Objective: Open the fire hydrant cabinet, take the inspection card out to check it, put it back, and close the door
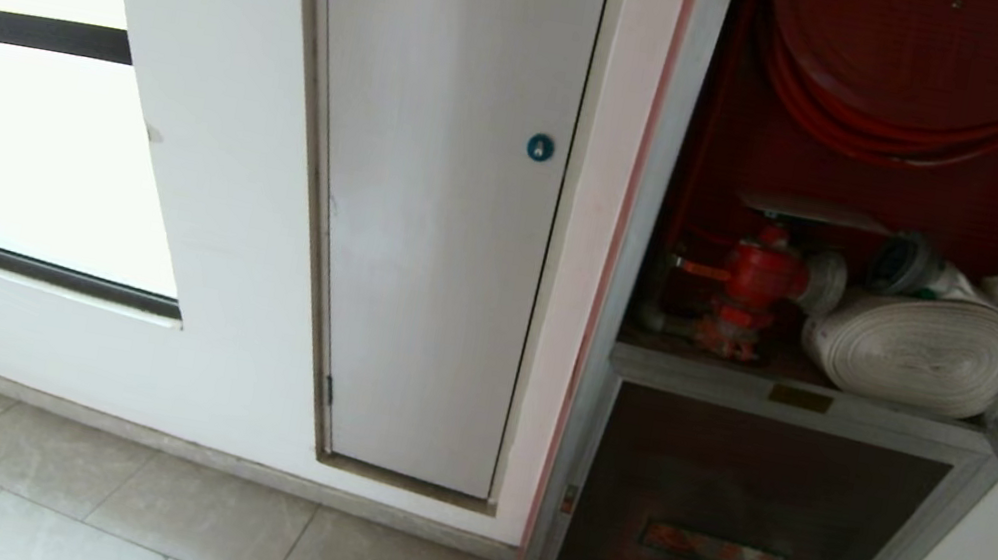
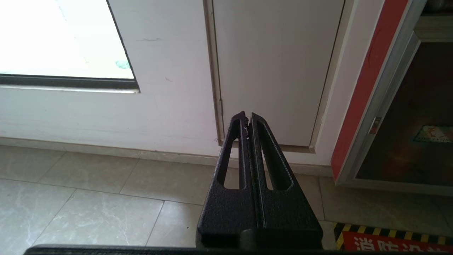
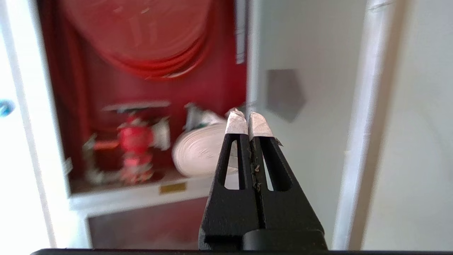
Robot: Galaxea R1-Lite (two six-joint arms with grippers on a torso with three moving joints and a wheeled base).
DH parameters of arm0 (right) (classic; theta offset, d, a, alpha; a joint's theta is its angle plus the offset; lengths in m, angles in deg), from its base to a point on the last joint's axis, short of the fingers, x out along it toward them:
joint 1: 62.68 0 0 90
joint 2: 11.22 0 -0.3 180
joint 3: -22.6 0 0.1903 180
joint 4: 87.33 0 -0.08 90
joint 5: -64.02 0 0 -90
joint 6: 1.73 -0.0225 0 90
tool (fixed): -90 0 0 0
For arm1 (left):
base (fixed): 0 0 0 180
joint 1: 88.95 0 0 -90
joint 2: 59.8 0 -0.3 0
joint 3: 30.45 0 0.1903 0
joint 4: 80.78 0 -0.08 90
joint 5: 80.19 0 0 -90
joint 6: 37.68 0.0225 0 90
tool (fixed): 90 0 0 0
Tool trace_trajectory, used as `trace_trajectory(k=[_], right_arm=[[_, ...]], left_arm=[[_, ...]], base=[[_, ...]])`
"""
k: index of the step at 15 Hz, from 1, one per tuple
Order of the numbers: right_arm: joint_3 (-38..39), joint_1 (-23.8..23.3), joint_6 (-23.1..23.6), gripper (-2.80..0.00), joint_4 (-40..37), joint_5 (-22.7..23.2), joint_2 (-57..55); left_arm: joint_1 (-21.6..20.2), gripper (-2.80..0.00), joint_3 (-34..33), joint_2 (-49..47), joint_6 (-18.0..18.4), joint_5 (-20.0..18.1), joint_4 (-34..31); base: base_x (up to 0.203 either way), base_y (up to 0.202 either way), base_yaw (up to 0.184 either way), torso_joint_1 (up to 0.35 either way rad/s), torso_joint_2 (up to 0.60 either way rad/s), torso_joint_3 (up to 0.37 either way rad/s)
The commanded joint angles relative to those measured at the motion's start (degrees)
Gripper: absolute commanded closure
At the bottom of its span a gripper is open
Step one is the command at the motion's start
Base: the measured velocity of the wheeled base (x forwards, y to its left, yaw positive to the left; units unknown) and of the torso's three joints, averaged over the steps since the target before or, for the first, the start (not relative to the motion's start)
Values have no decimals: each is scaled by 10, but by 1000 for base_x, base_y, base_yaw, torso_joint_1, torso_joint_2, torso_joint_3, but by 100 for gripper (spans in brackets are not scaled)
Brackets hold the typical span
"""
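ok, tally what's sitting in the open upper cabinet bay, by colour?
Red: 2, the hose reel and the valve
White: 1, the rolled hose
Total: 3

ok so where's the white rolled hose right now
The white hose lies on the floor of the open cabinet's upper red compartment, on the right of the head view, just right of the red valve and below the red hose reel.
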Motion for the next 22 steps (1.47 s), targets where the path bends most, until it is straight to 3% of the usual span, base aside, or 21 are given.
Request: trace_trajectory(k=[1,5,9,11,13,19,22], right_arm=[[0,5,-1,0,-32,12,6],[20,30,-4,0,-97,45,44],[95,29,-12,0,-143,134,131],[131,29,-84,0,-141,179,134],[172,29,-112,0,-138,228,134],[270,28,-113,0,-95,257,134],[270,28,-104,0,-110,258,134]], left_arm=[[0,0,-4,-1,0,0,0],[0,0,-4,-1,0,0,0],[0,0,-4,-1,0,0,0],[0,0,-4,-1,0,0,0],[0,0,-4,-1,0,0,0],[0,0,-4,-1,0,0,0],[0,0,-4,-1,0,0,0]], base=[[0,0,0,0,0,0],[0,0,0,0,0,0],[0,0,0,0,0,0],[0,0,0,0,0,0],[0,0,0,0,0,0],[0,0,0,0,0,0],[0,0,0,0,0,0]])
